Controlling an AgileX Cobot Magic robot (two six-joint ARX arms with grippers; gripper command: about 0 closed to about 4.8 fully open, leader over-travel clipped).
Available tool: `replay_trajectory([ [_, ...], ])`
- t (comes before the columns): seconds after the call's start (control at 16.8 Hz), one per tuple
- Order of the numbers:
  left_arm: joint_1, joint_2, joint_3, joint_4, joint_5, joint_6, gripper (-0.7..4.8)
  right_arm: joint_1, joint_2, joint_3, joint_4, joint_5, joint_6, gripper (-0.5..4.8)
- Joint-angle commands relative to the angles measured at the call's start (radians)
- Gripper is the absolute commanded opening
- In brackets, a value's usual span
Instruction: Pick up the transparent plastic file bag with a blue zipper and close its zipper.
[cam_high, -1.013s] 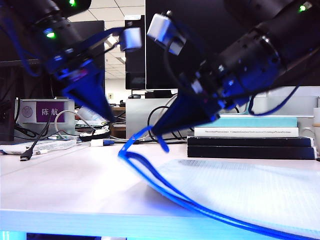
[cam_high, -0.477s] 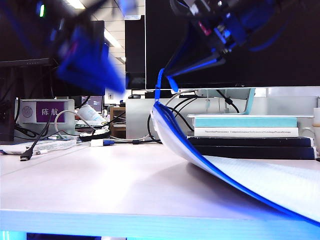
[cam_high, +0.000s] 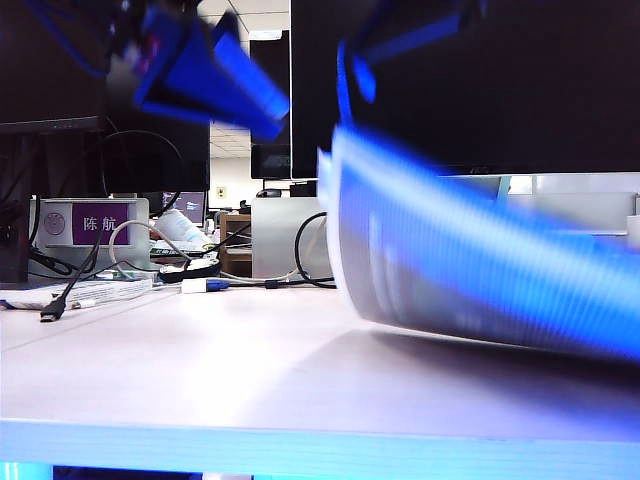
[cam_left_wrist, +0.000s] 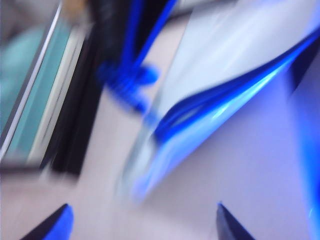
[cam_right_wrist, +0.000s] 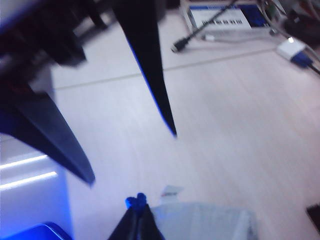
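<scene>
Right gripper (cam_right_wrist: 138, 201): clenched on zipper (cam_right_wrist: 135, 201), file bag (cam_high: 480, 280) hanging below. Left gripper (cam_left_wrist: 142, 222): released, beside bag; should pinch bag's edge before right pulls.

Translucent whitish file bag (cam_high: 480, 270) lifted and curled above the table, blue zipper (cam_left_wrist: 220, 92) along its edge, motion-blurred

Whitish translucent file bag (cam_high: 480, 270) with fine ribbed grid, bright blue zipper (cam_left_wrist: 225, 92) along its edge, pale pinkish-white surface (cam_high: 200, 370), left pincer (cam_high: 235, 85) blue-tinted, right pincer (cam_right_wrist: 140, 212) black with blue tips, purple nameplate (cam_high: 100, 222) with white characters
</scene>
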Motion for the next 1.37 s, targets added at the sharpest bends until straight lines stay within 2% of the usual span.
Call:
replay_trajectory([
  [0.06,0.000,-0.005,0.004,0.020,0.177,-0.027,3.62,0.001,-0.038,0.026,-0.048,-0.046,0.006,-0.03],
  [0.18,0.000,-0.004,0.004,0.040,0.179,-0.032,3.60,0.001,-0.066,0.027,-0.068,-0.053,0.011,-0.03],
  [0.24,0.000,-0.004,0.004,0.048,0.183,-0.031,3.33,0.001,-0.080,0.027,-0.071,-0.069,0.019,-0.03],
  [0.54,-0.002,0.008,0.004,0.059,0.260,-0.054,3.32,0.001,-0.122,0.068,-0.066,-0.127,0.059,-0.03],
  [0.77,-0.003,0.009,0.004,0.169,0.286,-0.134,3.31,0.002,-0.122,0.086,-0.073,-0.136,0.066,-0.03],
  [0.83,-0.003,0.009,0.004,0.193,0.286,-0.151,3.10,0.002,-0.122,0.086,-0.077,-0.136,0.066,-0.03],
  [0.89,-0.003,0.009,0.004,0.211,0.287,-0.165,2.40,0.002,-0.122,0.086,-0.077,-0.136,0.066,-0.03],
  [1.13,-0.018,0.027,0.003,0.196,0.314,-0.167,2.34,0.002,-0.122,0.087,-0.073,-0.143,0.067,-0.03],
  [1.19,-0.020,0.028,0.003,0.195,0.317,-0.167,2.18,0.002,-0.122,0.087,-0.073,-0.144,0.067,-0.03],
  [1.25,-0.020,0.030,0.003,0.195,0.323,-0.166,1.05,0.002,-0.122,0.087,-0.072,-0.143,0.067,-0.03],
  [1.31,-0.019,0.032,0.003,0.192,0.323,-0.172,0.57,0.002,-0.122,0.087,-0.071,-0.143,0.067,-0.03],
  [1.37,-0.019,0.033,0.003,0.185,0.323,-0.174,0.40,0.002,-0.122,0.087,-0.071,-0.143,0.067,-0.03],
])
